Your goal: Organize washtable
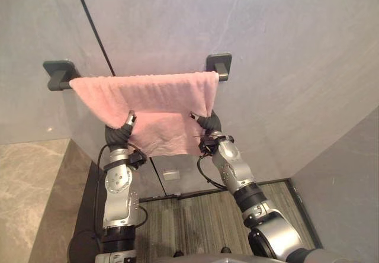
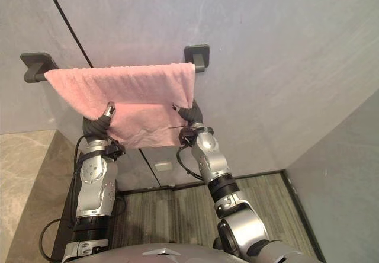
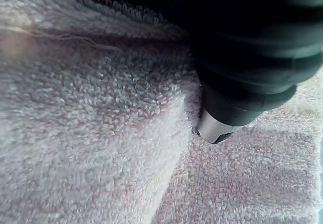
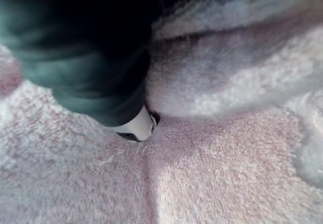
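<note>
Grey wall [image 1: 284, 50] with two dark brackets [image 1: 219, 66]; pink towel [image 1: 148, 94] hangs draped between them, lower edge loose. Left hand [image 1: 125, 124] and right hand [image 1: 207, 122] sit against the hanging cloth, one toward each side. Fingers are buried in the terry, both hands nearly closed on the cloth.

- Towel [image 1: 148, 100]: pink terry cloth with a looped pile, fluffy, rough and matt.
- 2 brackets [image 1: 59, 74]: dark, smooth and matt; metal or plastic, cannot tell.
- Wall [image 1: 272, 38]: grey and smooth, stone-like with faint veins and a soft sheen.
- Floor covering [image 1: 201, 215]: striped, woven-looking and matt.
- Beige slab [image 1: 26, 177]: marble-like and polished.
</note>
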